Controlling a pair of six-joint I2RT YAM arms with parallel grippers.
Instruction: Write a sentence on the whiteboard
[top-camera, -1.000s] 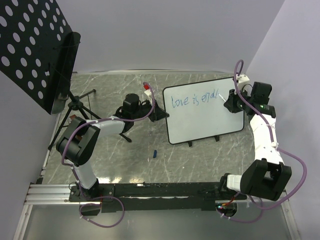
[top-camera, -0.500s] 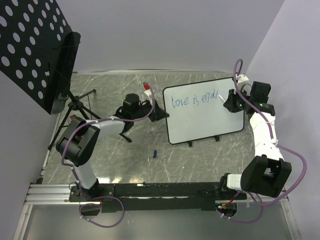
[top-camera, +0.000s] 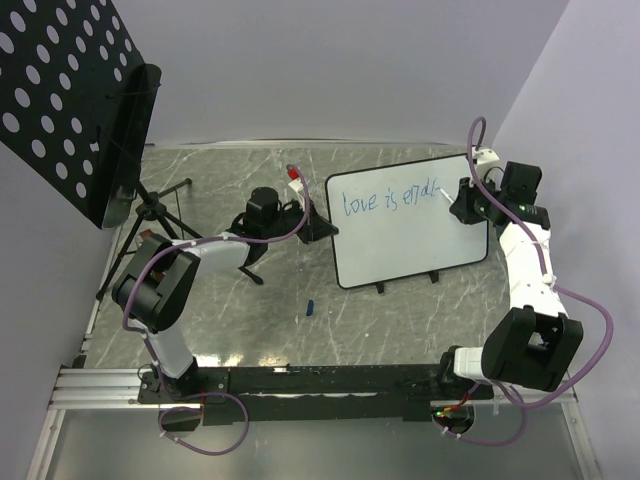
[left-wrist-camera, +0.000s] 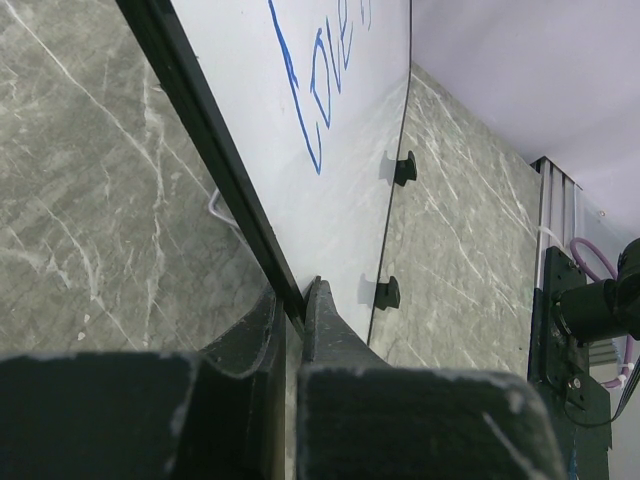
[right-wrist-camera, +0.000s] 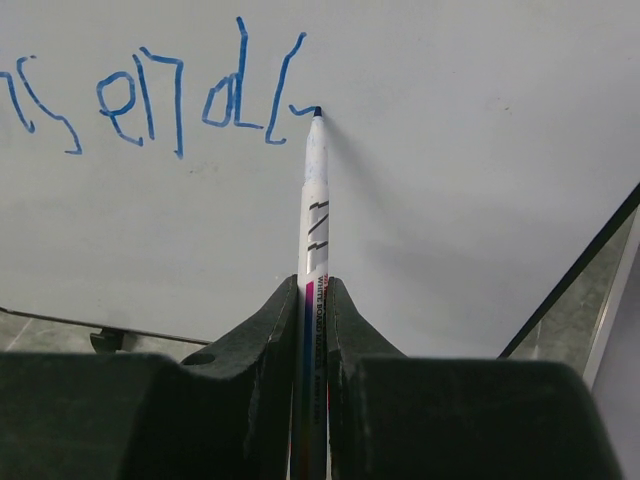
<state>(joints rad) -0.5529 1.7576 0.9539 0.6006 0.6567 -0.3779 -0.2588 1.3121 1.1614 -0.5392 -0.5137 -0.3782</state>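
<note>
The whiteboard (top-camera: 415, 235) stands tilted on small black feet at the table's right middle. Blue handwriting, the sentence (top-camera: 390, 197), runs along its top and reads "love is endl" plus a fresh stroke. My right gripper (right-wrist-camera: 312, 283) is shut on a white marker (right-wrist-camera: 315, 215) whose tip touches the board (right-wrist-camera: 450, 180) just right of the last letter. In the top view this gripper (top-camera: 462, 204) sits at the board's right edge. My left gripper (left-wrist-camera: 292, 300) is shut on the board's black left rim (left-wrist-camera: 200, 120), seen from above too (top-camera: 318, 229).
A black perforated panel (top-camera: 60, 90) on a tripod stand (top-camera: 150, 205) fills the far left. A small blue cap (top-camera: 310, 307) lies on the marble table (top-camera: 400, 320) in front of the board. The side wall stands close behind the right arm.
The right gripper has shifted slightly rightward along the board, and a short new blue stroke has appeared after "endl". The left arm has not moved.
</note>
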